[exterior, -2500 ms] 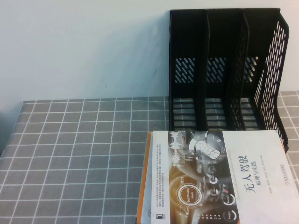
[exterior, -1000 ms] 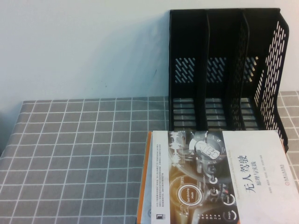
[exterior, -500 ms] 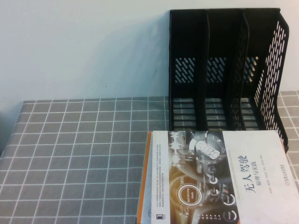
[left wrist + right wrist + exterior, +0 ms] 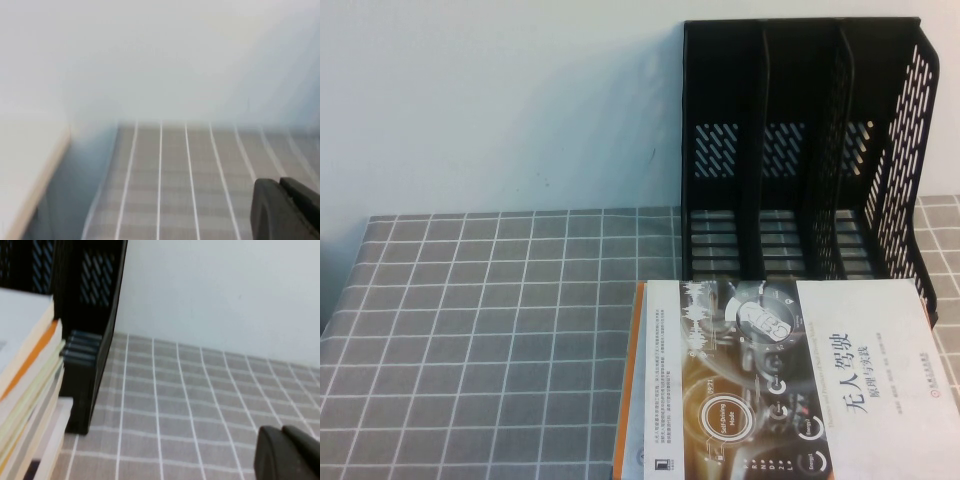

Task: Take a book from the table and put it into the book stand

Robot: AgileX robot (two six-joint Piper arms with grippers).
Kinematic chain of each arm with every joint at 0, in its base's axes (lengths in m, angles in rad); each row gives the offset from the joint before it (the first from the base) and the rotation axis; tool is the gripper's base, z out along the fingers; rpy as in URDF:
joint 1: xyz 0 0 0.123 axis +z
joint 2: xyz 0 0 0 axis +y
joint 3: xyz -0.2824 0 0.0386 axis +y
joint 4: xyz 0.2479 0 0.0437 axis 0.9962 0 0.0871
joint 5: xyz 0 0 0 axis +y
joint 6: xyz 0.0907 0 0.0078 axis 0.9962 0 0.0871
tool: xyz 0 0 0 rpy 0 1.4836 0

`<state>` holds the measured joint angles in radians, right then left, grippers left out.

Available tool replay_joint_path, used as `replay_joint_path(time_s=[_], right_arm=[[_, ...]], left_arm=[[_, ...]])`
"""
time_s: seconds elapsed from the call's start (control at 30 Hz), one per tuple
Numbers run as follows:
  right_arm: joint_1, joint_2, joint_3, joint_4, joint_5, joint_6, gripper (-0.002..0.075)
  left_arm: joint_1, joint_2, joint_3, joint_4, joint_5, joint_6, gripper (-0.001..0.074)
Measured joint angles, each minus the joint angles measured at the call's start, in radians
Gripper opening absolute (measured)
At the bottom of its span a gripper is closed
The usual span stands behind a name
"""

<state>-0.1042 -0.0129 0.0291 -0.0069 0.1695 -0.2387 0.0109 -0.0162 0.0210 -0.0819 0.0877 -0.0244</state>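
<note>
High view shows the book [image 4: 790,380] lying flat on the table [image 4: 490,330], cover up, its orange spine on the robot's left side; it sits on top of a stack of other books [image 4: 25,405], as the right wrist view shows from the side. Just behind it stands the book stand [image 4: 800,150], upright against the pale wall [image 4: 500,100], its three compartments open toward the camera with nothing seen in them. The book's far edge lies very near the stand's base; whether they touch I cannot tell.

Neither arm appears in the high view. The left tool [image 4: 286,210] shows only in its own wrist view as a dark tip low over the checked cloth, its two fingers pressed together with nothing between them; ahead of it is bare cloth and wall, with a pale board edge [image 4: 30,170] off to one side. The right tool [image 4: 287,455] hangs low over the cloth, with the stack and the stand ahead of it and to one side, well apart. Its fingers look drawn together and hold nothing.
</note>
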Motion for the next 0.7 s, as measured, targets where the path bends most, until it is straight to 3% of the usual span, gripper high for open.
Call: replay_joint_path(time_s=[0.17, 0.43, 0.7], right_arm=[[0.0, 0.0, 0.0, 0.007, -0.129, 0.002, -0.0003], [0.0, 0.0, 0.0, -0.021, -0.195, 0.025, -0.0003], [0.0, 0.0, 0.0, 0.091, -0.253, 0.134, -0.0003]], left_arm=[[0.0, 0.0, 0.0, 0.0, -0.206, 0.0, -0.0004], [0.0, 0.0, 0.0, 0.001, -0.282, -0.004, -0.0004], [0.0, 0.0, 0.0, 0.001, -0.374, -0.093, -0.0004]])
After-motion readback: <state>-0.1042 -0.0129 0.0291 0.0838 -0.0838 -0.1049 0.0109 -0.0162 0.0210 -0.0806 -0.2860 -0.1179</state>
